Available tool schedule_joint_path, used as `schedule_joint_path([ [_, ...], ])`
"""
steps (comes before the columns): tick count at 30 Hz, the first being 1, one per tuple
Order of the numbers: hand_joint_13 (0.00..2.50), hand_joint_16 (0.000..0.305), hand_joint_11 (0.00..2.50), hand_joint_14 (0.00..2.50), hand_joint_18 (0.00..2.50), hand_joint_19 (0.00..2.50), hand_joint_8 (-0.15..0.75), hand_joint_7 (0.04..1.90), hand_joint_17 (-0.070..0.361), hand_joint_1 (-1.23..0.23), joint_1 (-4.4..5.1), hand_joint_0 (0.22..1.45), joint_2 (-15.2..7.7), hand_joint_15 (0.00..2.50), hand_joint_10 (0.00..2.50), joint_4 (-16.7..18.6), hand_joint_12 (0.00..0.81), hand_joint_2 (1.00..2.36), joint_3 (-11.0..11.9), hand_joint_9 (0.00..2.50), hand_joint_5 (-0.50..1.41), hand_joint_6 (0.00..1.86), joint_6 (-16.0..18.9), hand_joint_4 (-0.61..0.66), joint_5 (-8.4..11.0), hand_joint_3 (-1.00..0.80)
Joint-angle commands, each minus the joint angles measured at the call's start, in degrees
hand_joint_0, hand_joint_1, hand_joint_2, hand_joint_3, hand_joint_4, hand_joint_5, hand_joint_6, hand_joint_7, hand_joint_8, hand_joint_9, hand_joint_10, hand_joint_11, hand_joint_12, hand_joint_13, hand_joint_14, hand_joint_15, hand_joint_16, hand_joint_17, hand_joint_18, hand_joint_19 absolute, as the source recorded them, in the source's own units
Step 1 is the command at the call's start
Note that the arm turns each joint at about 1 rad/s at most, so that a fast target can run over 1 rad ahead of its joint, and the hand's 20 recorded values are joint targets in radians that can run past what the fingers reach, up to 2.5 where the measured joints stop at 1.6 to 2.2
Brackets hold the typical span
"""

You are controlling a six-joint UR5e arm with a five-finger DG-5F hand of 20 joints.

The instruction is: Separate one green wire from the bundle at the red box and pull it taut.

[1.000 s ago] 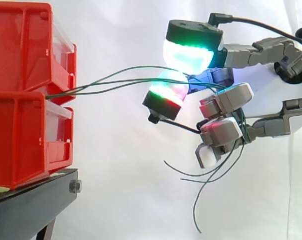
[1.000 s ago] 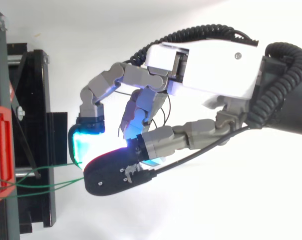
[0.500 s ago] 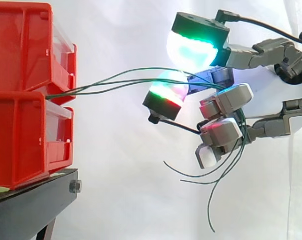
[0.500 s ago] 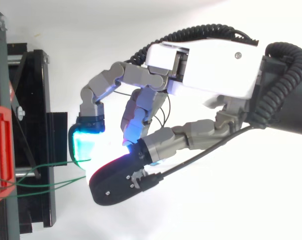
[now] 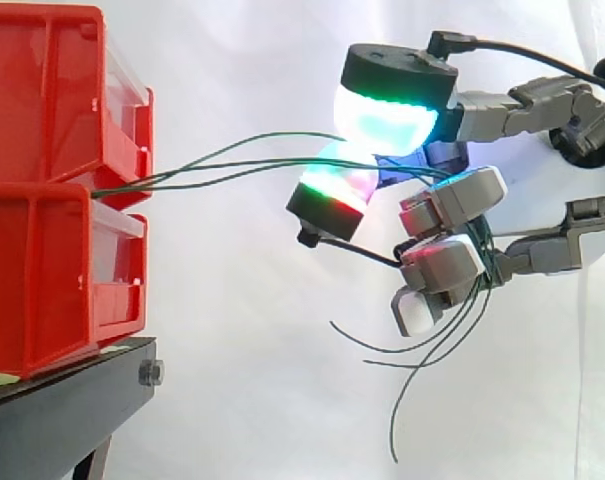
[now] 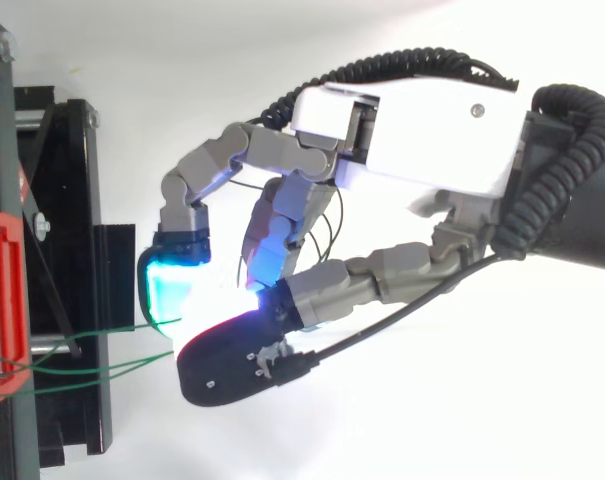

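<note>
2 stacked red plastic bins [image 5: 42, 100] stand at the left on a black metal stand [image 5: 62, 420], in front of a white curtain [image 5: 232, 350]. a bundle of thin green wires [image 5: 232, 160] comes out of the gap between the upper and the lower bin and runs right to the robot's grey and white hand [image 5: 452, 200], which reaches in from the right, well apart from the bins.

in the side view, 3 strands can be told apart. the top 1 bows upward and runs on past the hand's 2 glowing fingertips, the upper pad [image 5: 387, 115] shining white and green, the lower pad [image 5: 332, 185] green and red. these 2 pads sit close together, 1 above the other. whether they actually squeeze that top strand between them cannot be told.

the other strands also pass on to the right, into the hand. its lower fingers are bent inward round them, so the hand is closed about the bundle. the loose ends hang down below the hand in slack curves.

between bins and hand each strand curves gently, none drawn straight.

from above, the hand [image 6: 422, 130] has its fingers bent towards the stand [image 6: 72, 200], and the wires [image 6: 92, 372] cross the stand's near end.
</note>
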Motion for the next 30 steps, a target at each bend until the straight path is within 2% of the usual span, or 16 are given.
schedule_joint_path([
  [1, 1.16, 0.05, 1.57, 0.03, 0.72, 0.72, 0.231, 1.09, 0.113, -0.8, 0.06, 0.63, 0.01, 1.02, 0.01, 0.0, 0.333, 1.03, -0.06, 1.38, -0.12, 0.91, 0.0, -0.06, 0.1, -0.12],
  [6, 1.06, 0.05, 1.4, 0.03, 0.71, 0.71, 0.235, 1.11, 0.112, -0.81, 0.23, 0.63, 0.01, 0.94, 0.02, 0.0, 0.337, 1.03, 0.03, 1.33, -0.12, 0.91, 0.0, -0.08, 0.45, -0.1],
  [10, 0.92, 0.048, 1.11, 0.03, 0.67, 0.65, 0.233, 1.11, 0.108, -0.81, 0.15, 0.63, -0.08, 0.79, 0.03, 0.0, 0.334, 1.03, -0.06, 1.26, -0.12, 0.91, 0.0, -0.09, 0.45, -0.11],
  [16, 0.83, 0.047, 0.94, 0.03, 0.64, 0.63, 0.219, 1.1, 0.106, -0.82, 0.15, 0.63, -0.08, 0.68, 0.03, -0.17, 0.33, 1.02, -0.06, 1.2, -0.11, 0.91, 0.0, -0.1, 0.63, -0.11],
  [18, 0.8, 0.047, 0.85, 0.03, 0.62, 0.62, 0.215, 1.11, 0.105, -0.82, 0.15, 0.63, -0.08, 0.64, 0.03, -0.17, 0.325, 1.02, -0.33, 1.14, -0.11, 0.91, 0.0, -0.1, 0.8, -0.11],
  [20, 0.74, 0.046, 0.7, 0.02, 0.59, 0.58, 0.209, 1.1, 0.104, -0.83, 0.23, 0.63, 0.01, 0.56, 0.03, 0.0, 0.321, 1.02, -1.73, 1.06, -0.11, 0.91, 0.0, -0.11, 1.07, -0.1],
  [21, 0.69, 0.046, 0.61, 0.02, 0.58, 0.56, 0.201, 1.1, 0.103, -0.83, 0.23, 0.63, -0.08, 0.5, 0.02, 0.35, 0.311, 1.02, -3.31, 1.0, -0.11, 0.91, 0.09, -0.12, 1.24, -0.1],
  [22, 0.67, 0.045, 0.53, 0.02, 0.54, 0.54, 0.198, 1.1, 0.101, -0.84, 0.23, 0.63, -0.08, 0.46, 0.02, 0.88, 0.31, 1.02, -3.84, 0.96, -0.11, 0.9, 0.09, -0.13, 1.33, -0.1],
  [23, 0.67, 0.045, 0.51, 0.02, 0.53, 0.53, 0.199, 1.12, 0.101, -0.84, 0.23, 0.63, -0.08, 0.45, 0.02, 2.81, 0.308, 1.02, -5.25, 0.94, -0.11, 0.9, 0.53, -0.13, 1.33, -0.11],
  [24, 0.62, 0.044, 0.44, 0.02, 0.51, 0.51, 0.188, 1.12, 0.1, -0.84, 0.23, 0.63, 0.01, 0.4, 0.02, 3.69, 0.299, 1.02, -5.6, 0.89, -0.11, 0.9, 0.71, -0.14, 1.33, -0.1],
  [25, 0.58, 0.044, 0.36, 0.02, 0.49, 0.48, 0.176, 1.11, 0.099, -0.85, 0.23, 0.63, 0.01, 0.35, 0.01, 6.24, 0.299, 1.02, -6.3, 0.83, -0.11, 0.89, 1.15, -0.16, 1.51, -0.1],
  [27, 0.56, 0.043, 0.26, 0.01, 0.45, 0.46, 0.168, 1.12, 0.097, -0.85, 0.23, 0.63, 0.01, 0.32, 0.01, 8.18, 0.299, 1.02, -6.83, 0.76, -0.11, 0.89, 1.23, -0.17, 1.59, -0.1],
  [30, 0.52, 0.043, 0.13, 0.01, 0.41, 0.43, 0.15, 1.13, 0.096, -0.86, 0.23, 0.63, 0.01, 0.26, 0.01, 9.32, 0.293, 1.02, -7.09, 0.65, -0.1, 0.88, 1.15, -0.18, 1.59, -0.1],
])
